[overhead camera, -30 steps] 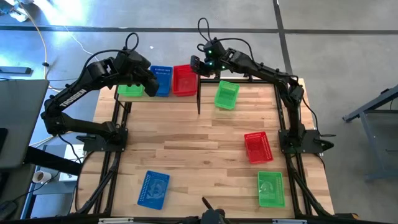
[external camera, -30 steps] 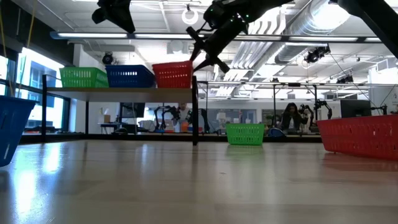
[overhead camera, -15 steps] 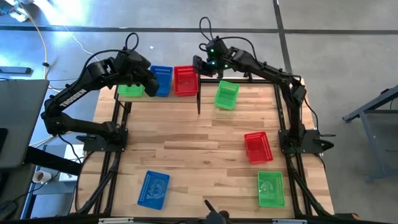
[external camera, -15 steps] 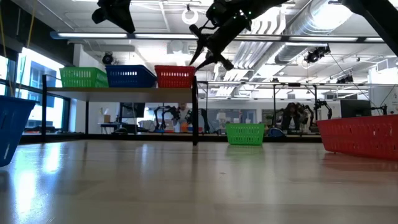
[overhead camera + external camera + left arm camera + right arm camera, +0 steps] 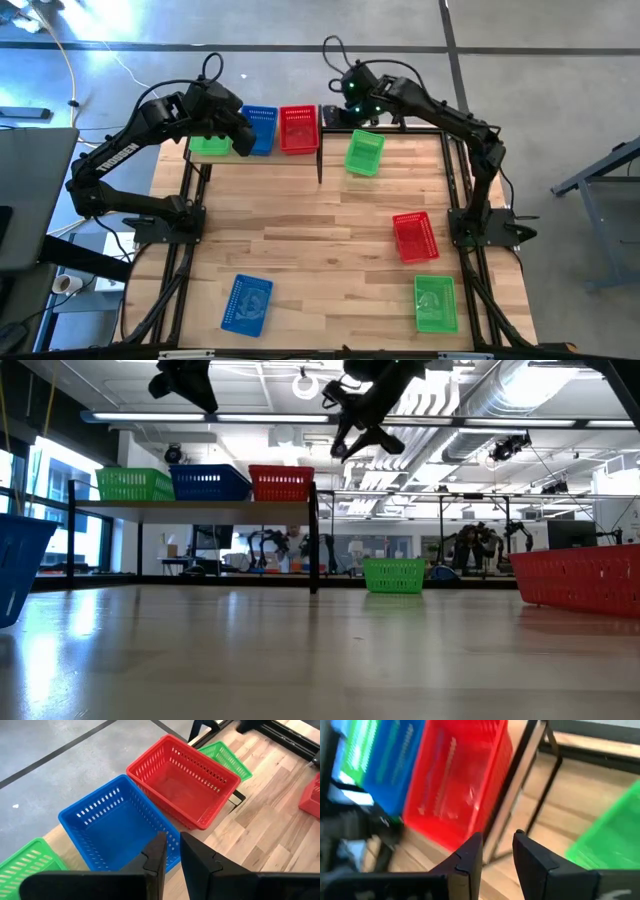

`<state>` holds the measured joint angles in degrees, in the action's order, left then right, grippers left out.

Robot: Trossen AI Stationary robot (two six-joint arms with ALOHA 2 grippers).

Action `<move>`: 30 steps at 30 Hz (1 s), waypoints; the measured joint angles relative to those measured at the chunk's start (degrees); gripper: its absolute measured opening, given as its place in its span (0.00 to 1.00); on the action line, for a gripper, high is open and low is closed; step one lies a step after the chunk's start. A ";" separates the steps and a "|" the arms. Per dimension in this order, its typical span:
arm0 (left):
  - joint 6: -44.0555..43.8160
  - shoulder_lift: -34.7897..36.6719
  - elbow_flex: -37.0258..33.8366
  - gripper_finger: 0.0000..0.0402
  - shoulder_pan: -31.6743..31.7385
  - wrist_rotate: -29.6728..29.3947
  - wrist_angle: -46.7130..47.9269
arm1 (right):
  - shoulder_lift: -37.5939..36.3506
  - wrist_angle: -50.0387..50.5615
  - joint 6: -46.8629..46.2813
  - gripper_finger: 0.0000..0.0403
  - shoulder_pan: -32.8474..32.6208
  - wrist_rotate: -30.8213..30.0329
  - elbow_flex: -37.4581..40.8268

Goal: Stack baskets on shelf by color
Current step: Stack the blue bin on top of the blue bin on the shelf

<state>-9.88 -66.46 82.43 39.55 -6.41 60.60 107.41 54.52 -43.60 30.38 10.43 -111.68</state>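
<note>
Table [image 5: 300, 235]: the big plank top carries four loose baskets; the shelf stands along its far edge.
Shelf [image 5: 200, 506]: it lies just beside and below the right gripper, with a green basket [image 5: 134, 484], a blue basket [image 5: 209, 482] and a red basket [image 5: 281, 482] in a row on it, one of each colour as bases.
Step in hand: by my reading, the red one is set down and the right arm is clear of it, so the next job is fetching a second basket of a matching colour.
How to do it well: take the nearest one, the green basket on the table [image 5: 364, 153], which sits just below the right gripper and beside the shelf's black post [image 5: 319, 150]; grip one rim wall, lift it above the rims on the shelf, and lower it square so it nests instead of catching an edge.
Risk: the post stands between that basket and the shelf, so the carry should probably go over it, not past it.
Other baskets: a red one [image 5: 414, 237] and a green one [image 5: 435, 303] lie well off toward the right arm's base; a blue one [image 5: 246, 303] lies far from both grippers.
Right arm: stretched long from its base to the far edge, wrist high.
Right gripper [image 5: 337, 117]: empty, fingers slightly parted, held above the shelf's end beside the red basket.
Left arm: folded over the shelf's other end.
Left gripper [image 5: 169, 854]: empty, fingers nearly together with a thin gap, hovering over the blue basket's near wall, the red one just beyond.
</note>
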 joint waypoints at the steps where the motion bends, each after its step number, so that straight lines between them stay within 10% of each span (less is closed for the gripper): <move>1: -0.20 0.00 0.00 0.11 0.00 -0.01 0.00 | -0.10 1.11 1.05 0.23 -0.44 -0.21 0.00; 30: -4.82 0.02 0.00 0.33 -1.91 9.24 7.67 | -3.95 30.89 1.92 0.23 -17.46 -19.51 0.00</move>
<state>-14.70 -66.43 82.43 37.64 2.84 68.27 103.46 85.41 -41.68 12.92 -9.08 -111.68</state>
